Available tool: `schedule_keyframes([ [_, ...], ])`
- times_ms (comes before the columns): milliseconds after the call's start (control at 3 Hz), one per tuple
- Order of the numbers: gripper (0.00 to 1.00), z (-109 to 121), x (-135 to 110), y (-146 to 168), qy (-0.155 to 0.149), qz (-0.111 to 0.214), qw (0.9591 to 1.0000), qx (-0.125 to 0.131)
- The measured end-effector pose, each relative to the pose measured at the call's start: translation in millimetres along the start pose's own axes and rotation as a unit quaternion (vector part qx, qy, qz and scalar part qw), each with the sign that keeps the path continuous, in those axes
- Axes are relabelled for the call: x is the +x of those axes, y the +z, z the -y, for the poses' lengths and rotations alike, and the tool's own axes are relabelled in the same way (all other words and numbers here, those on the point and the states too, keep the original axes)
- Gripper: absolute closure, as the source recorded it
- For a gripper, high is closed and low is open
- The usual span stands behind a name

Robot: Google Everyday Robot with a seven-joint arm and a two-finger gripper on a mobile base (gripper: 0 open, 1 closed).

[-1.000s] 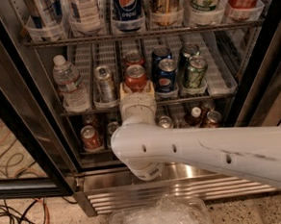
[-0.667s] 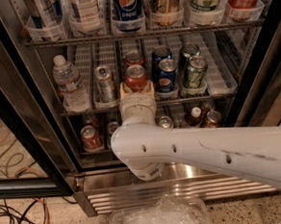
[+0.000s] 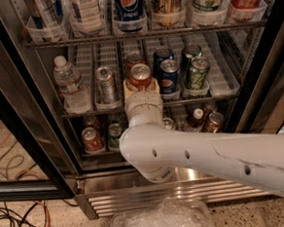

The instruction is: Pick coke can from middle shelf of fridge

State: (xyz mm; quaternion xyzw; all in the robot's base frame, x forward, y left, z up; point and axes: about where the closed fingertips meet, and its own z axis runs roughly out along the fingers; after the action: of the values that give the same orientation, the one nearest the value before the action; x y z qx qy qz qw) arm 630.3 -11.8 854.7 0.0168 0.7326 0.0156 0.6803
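1. Coke can (image 3: 141, 76) is standing upright at the near end of its lane on the middle shelf (image 3: 217, 81) of the fridge (image 3: 185, 178), between a silver can (image 3: 106, 84) on the left and a blue Pepsi can (image 3: 169, 79) on the right.
2. The tool (image 3: 141, 86) is sitting at the can's lower body, on its near side, with the white arm (image 3: 208, 154) reaching in from the right. The tool is clamped on the can.
3. The can's long axis is running vertically and the can is lying in the tool, so the coming move is probably calling for a straight pull toward the near side, without knocking either neighbour.
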Motion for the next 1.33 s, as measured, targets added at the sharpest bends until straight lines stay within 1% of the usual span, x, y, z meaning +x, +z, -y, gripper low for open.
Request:
schedule_keyframes([
  [333,1.0,4,-30,-13,0.017,0.014,0.9995,-0.023],
  [667,1.0,8,-53,-26,0.032,0.017,0.9975,-0.061],
  [1000,1.0,8,-53,-37,0.059,-0.004,0.9921,-0.11],
  [1333,1.0,2,-39,-57,0.087,-0.035,0.9814,-0.168],
])
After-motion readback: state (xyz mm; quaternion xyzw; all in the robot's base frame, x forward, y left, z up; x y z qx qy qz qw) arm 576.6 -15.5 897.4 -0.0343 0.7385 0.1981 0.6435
